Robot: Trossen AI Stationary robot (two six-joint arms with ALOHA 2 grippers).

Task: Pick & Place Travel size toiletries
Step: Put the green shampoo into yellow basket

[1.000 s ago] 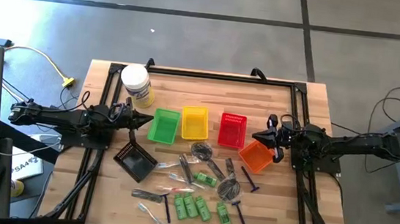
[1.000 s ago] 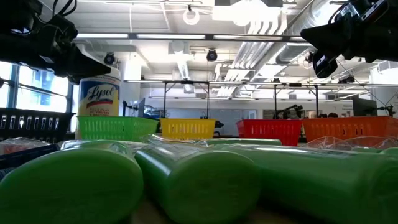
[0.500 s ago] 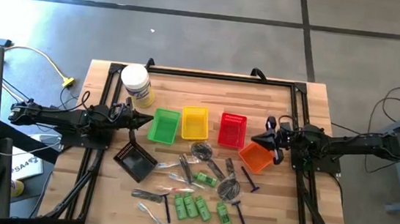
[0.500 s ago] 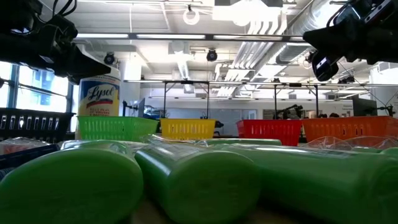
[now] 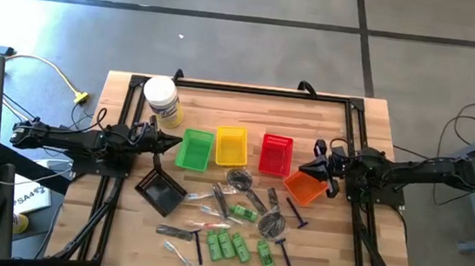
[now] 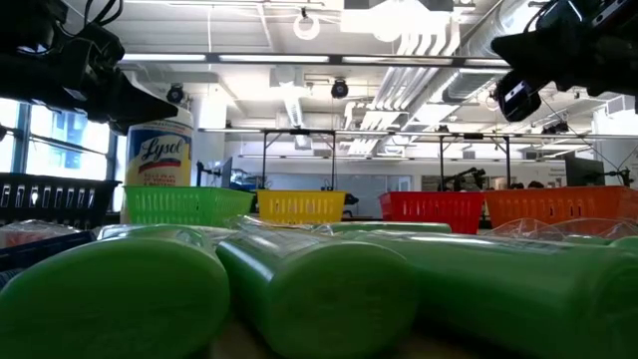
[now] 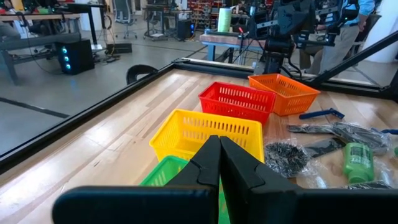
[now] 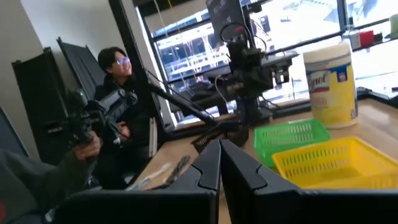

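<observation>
Both grippers clenched empty: left gripper [image 5: 169, 142] beside the green basket [image 5: 194, 149], right gripper [image 5: 306, 168] over the orange basket [image 5: 303, 187]; toiletries [image 5: 227, 244] crowd the table's [image 5: 249, 106] near edge.

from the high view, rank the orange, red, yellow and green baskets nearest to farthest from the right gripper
Measured from the right gripper:
1. Orange basket, just beside it.
2. Red basket, next leftward.
3. Yellow basket, mid-row.
4. Green basket, far left, by the left gripper.

**Four views on one worktop**

The high camera looks straight down on the whole worktop [image 5: 223, 105]. The low camera sits at surface level, very near the green bottles [image 6: 299, 289], facing the room. Each wrist camera looks forward over its end effector; both share the yellow basket [image 7: 205, 132] with the high view.
</observation>
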